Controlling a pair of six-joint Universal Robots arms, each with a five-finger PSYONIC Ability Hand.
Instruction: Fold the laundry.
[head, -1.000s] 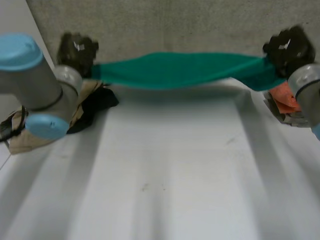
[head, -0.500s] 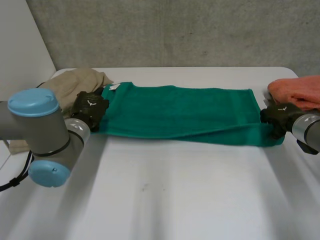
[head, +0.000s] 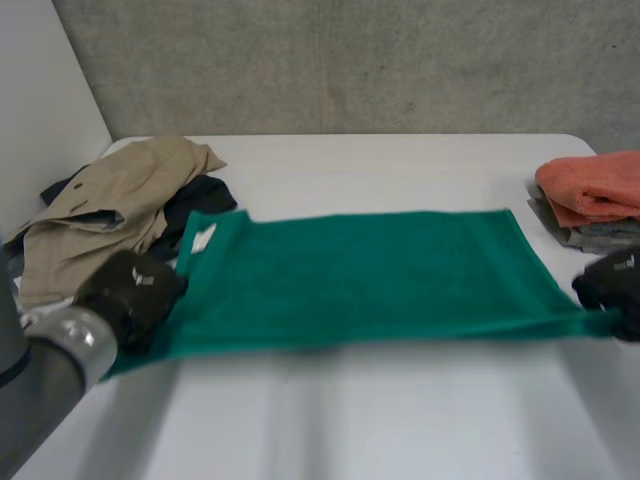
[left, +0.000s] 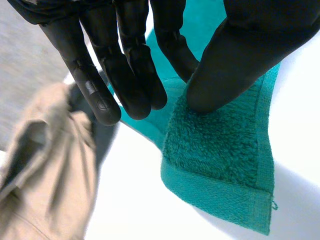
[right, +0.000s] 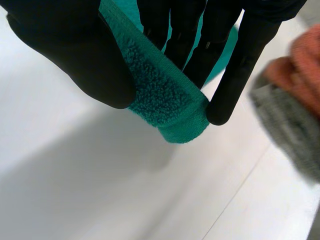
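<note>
A green towel (head: 365, 275) is stretched wide across the white table (head: 330, 420), its far edge lying flat and its near edge lifted. My left hand (head: 130, 290) pinches the near left corner, thumb pressed on the green towel (left: 220, 150) against the fingers (left: 125, 80). My right hand (head: 612, 290) pinches the near right corner, with the thick hem of the green towel (right: 165, 100) between the thumb and fingers (right: 240, 75).
A pile of beige and dark clothes (head: 110, 210) lies at the back left, close to my left hand. Folded orange and grey towels (head: 590, 195) are stacked at the right edge, beside my right hand. A grey wall stands behind the table.
Both hands have come down from up high and pulled toward the table's near side, carrying the towel's near edge. The towel has gone from hanging in the air to spreading on the table.
</note>
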